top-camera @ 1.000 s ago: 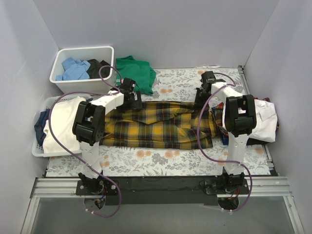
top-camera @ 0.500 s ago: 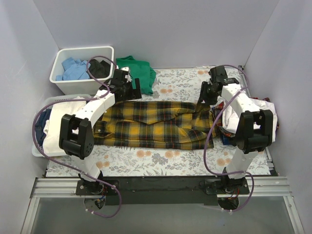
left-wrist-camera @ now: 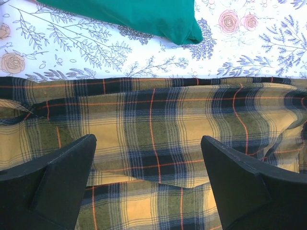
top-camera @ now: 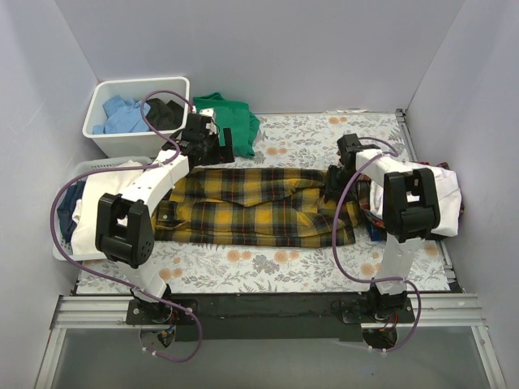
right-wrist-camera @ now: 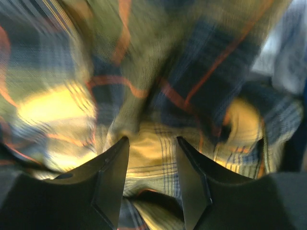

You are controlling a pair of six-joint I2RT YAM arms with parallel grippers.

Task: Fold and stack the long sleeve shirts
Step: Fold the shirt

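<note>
The yellow-and-black plaid shirt (top-camera: 259, 207) lies lengthwise across the table's middle. In the left wrist view its folded edge (left-wrist-camera: 158, 143) shows beneath the wide-open fingers. My left gripper (top-camera: 216, 152) hovers over the shirt's far edge, open and holding nothing. At the shirt's right end, my right gripper (top-camera: 336, 178) points down into bunched plaid cloth (right-wrist-camera: 153, 153). Its jaws stand part open, and a fold of that cloth lies between the fingertips (right-wrist-camera: 117, 158). A white shirt (top-camera: 442, 203) lies at the right edge behind the right arm.
A green T-shirt (top-camera: 231, 117) lies at the back, just beyond the left gripper. A white bin (top-camera: 142, 81) of blue and black clothes stands back left. A basket (top-camera: 69, 247) holding white cloth sits at the left edge. Walls close in on both sides.
The right gripper's jaws have opened, and it has come back down onto the shirt's right end. The left gripper has risen from the shirt.
</note>
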